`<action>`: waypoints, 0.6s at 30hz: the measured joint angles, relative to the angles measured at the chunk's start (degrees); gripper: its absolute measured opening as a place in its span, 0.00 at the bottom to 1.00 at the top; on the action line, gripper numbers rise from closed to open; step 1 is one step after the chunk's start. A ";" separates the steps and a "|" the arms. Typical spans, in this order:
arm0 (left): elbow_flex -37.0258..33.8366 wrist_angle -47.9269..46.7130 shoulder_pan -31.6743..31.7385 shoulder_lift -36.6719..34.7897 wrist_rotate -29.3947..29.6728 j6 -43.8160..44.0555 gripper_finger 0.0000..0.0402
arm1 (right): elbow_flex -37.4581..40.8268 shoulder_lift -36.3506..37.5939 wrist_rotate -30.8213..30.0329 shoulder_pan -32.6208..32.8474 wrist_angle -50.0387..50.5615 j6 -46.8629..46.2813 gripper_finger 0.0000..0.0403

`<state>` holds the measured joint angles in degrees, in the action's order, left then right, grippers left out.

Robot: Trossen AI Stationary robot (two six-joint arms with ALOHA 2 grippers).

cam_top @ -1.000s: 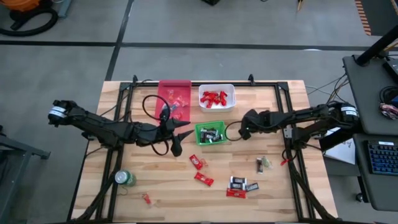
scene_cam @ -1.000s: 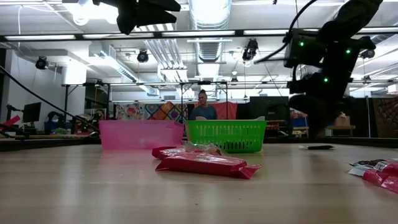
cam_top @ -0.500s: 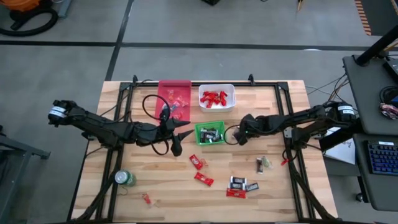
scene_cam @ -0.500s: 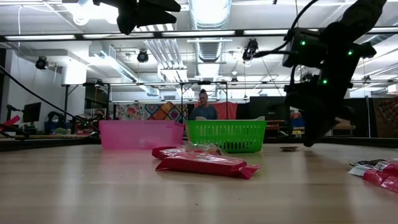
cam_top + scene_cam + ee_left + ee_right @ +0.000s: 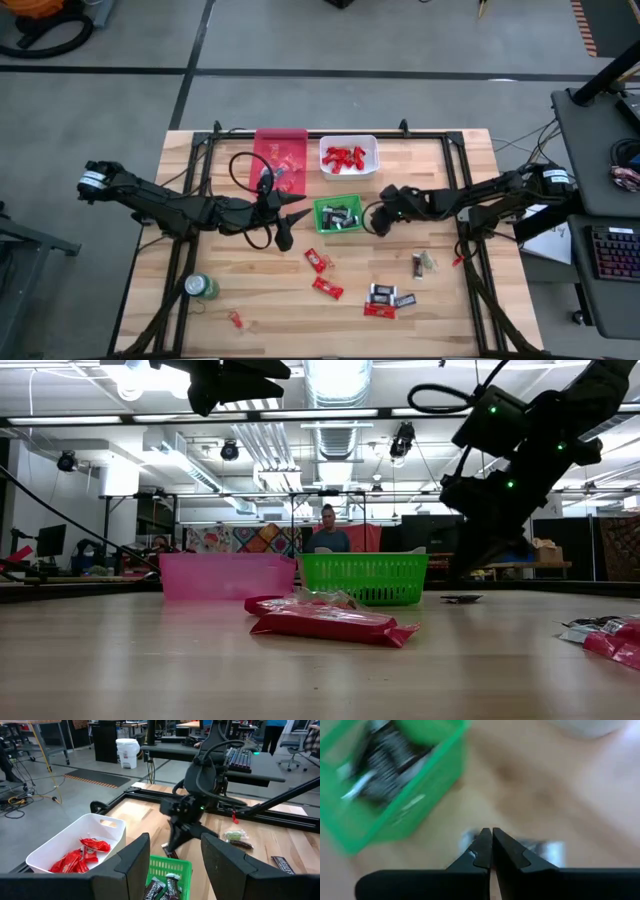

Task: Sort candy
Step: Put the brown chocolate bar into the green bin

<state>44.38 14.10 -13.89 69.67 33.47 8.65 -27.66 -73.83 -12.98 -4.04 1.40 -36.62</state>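
Note:
Red and dark wrapped candy (image 5: 378, 300) lies scattered on the near part of the table, and a red piece (image 5: 330, 623) lies close to the low camera. The white bin (image 5: 372, 150) holds red pieces; the green bin (image 5: 322, 208) holds dark ones. My right gripper (image 5: 377, 223) is shut and tips down just right of the green bin (image 5: 395, 780), over a dark-and-silver candy (image 5: 547, 851) lying flat on the wood (image 5: 460, 598). My left gripper (image 5: 289, 221) hangs open and empty left of the green bin, fingers partly apart (image 5: 172, 855). My right gripper points its shut fingertips (image 5: 482, 845) down at the dark-and-silver candy from above. I cannot tell whether they touch it; the candy lies flat on the table beside the green bin.
The pink bin (image 5: 280, 160) stands at the far edge, left of the white bin. A green can (image 5: 201, 286) stands near the table's near-left corner, with a small red sweet (image 5: 235, 320) beside it. A dark piece and a greenish one (image 5: 424, 264) lie to the right. A person shows in the room beyond (image 5: 326, 535).
My right gripper has moved toward the table's left and slightly nearer, closing on the green bin's right side, and has tipped further over. In the low view the dark candy on the table has slid left toward the green bin. The left arm has stayed still.

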 joint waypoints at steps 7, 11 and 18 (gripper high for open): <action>0.00 -0.11 0.00 0.02 -0.02 -0.01 0.40 | -0.64 0.62 8.49 0.16 7.39 -3.63 0.02; 0.00 -0.13 0.00 0.02 -0.02 -0.04 0.40 | -0.80 0.65 5.09 -0.35 10.60 -4.56 0.02; 0.00 -0.08 0.00 0.02 -0.02 -0.38 0.40 | -0.74 0.56 -8.88 -3.00 10.26 -2.24 0.02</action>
<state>44.38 14.02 -13.89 69.69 33.45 8.27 -28.40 -73.28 -21.86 -7.04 11.65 -38.86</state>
